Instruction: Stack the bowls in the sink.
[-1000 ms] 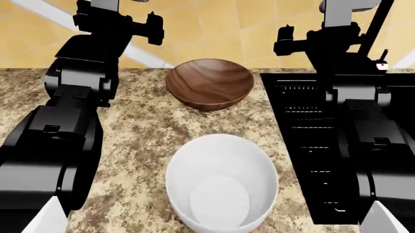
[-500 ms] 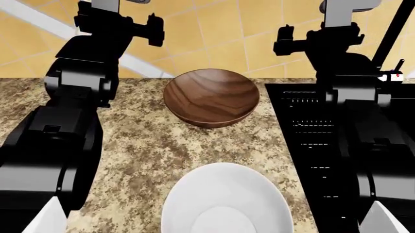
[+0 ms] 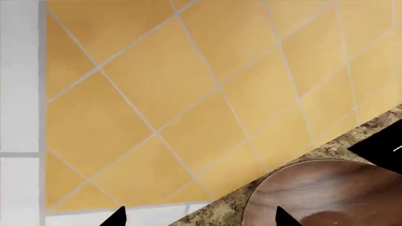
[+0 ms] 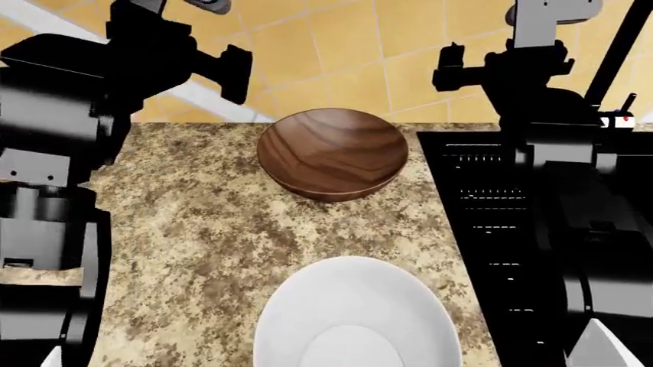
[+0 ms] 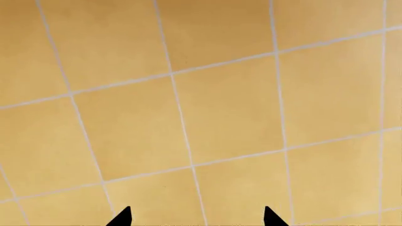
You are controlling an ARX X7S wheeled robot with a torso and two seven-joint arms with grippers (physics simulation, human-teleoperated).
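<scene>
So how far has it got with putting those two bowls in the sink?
Nothing looks done yet. The wooden bowl and the white bowl both sit apart on the granite counter, outside the black sink. Neither arm holds anything: the left tool and right tool show only spread tips, facing the wall tiles. Grasping, moving and stacking both bowls remains.

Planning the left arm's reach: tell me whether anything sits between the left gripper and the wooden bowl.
Nothing visible does. The left gripper, fingertips apart, faces the wooden bowl over bare granite counter.
</scene>
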